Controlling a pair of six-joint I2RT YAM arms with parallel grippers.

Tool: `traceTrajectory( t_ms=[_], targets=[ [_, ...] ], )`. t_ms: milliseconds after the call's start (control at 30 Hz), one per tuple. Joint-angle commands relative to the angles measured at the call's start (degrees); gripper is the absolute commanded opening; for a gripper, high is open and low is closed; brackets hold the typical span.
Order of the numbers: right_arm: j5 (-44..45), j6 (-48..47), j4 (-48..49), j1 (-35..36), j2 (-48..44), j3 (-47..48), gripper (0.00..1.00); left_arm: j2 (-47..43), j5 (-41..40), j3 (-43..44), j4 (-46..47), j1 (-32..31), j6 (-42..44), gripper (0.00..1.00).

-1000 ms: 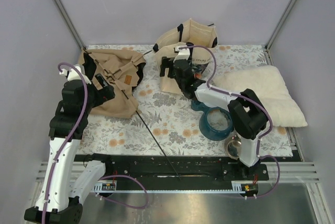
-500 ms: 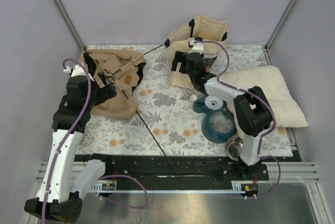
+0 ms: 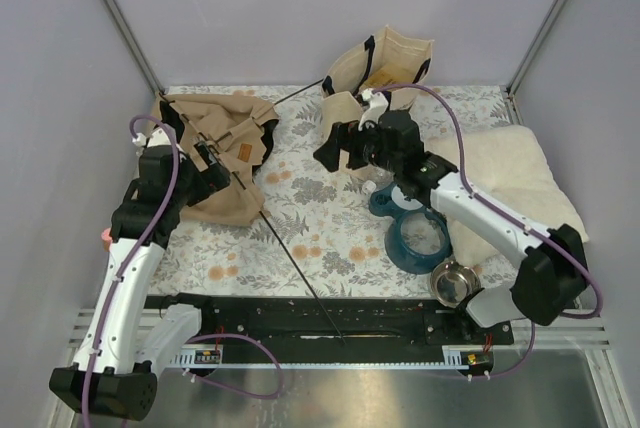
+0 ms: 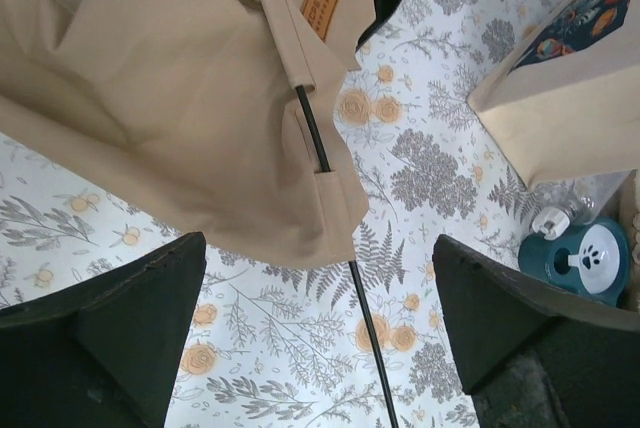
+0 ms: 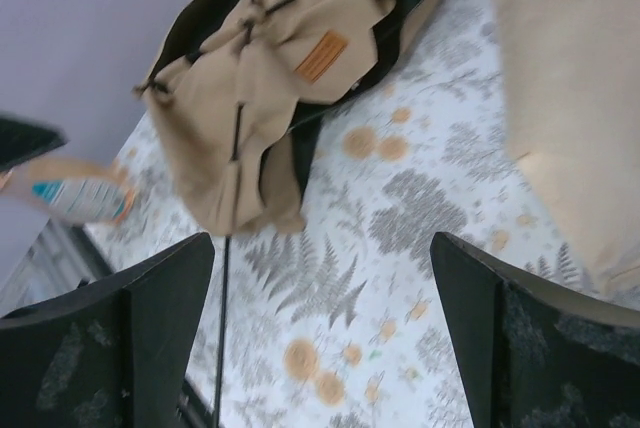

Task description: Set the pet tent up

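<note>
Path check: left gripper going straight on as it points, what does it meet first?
Likely the pet tent, its lower fabric edge beside the black pole; depth is unclear, so possibly the floral cloth just past it.

Pet tent (image 3: 225,148) at left, tote bag (image 3: 395,58) at back centre, pillow (image 3: 520,163) at right, bowls (image 3: 415,238), perhaps in contact, before it

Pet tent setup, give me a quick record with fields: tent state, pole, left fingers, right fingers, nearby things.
tent state: pet tent collapsed, crumpled at the far left of the mat
pole: black pole pokes out toward the near edge
left fingers: open over the tent's near edge, holding nothing
right fingers: open above the mat beside the tote bag, holding nothing
nearby things: pillow at far right
</note>
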Motion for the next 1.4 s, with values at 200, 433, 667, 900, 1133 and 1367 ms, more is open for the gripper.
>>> traceTrajectory(
  t_ms=[200,433,667,900,1133,1367],
  targets=[
    [-2.48,-2.51,-16.88,7.42,-11.82,-12.73,0.86,2.49,8.84,-5.6,3.64,-0.09,-5.75,0.99],
    [-5.01,-1.46,-16.36,15.68,-18.76,-20.65,0.76,1.27,17.47,-12.63,9.45,-0.61,-11.02,0.94],
    [-6.7,-1.54,-13.2,26.31,-20.27,-26.11,0.91,-6.99,21.95,-18.79,7.61,-1.84,-13.14,0.94],
    [-4.5,-0.32,-6.52,32.3,-11.23,-26.2,0.86,-8.32,24.95,-20.46,3.13,-4.39,-11.91,0.95],
    [-2.04,1.62,0.76,35.81,-2.87,-24.8,0.7,-7.0,23.1,-22.13,2.59,-8.87,-12.26,0.95],
    [2.27,3.73,0.7,36.34,-1.45,-24.53,0.2,-5.16,25.03,-25.12,9.61,-11.95,-15.24,0.96]
  ],
)
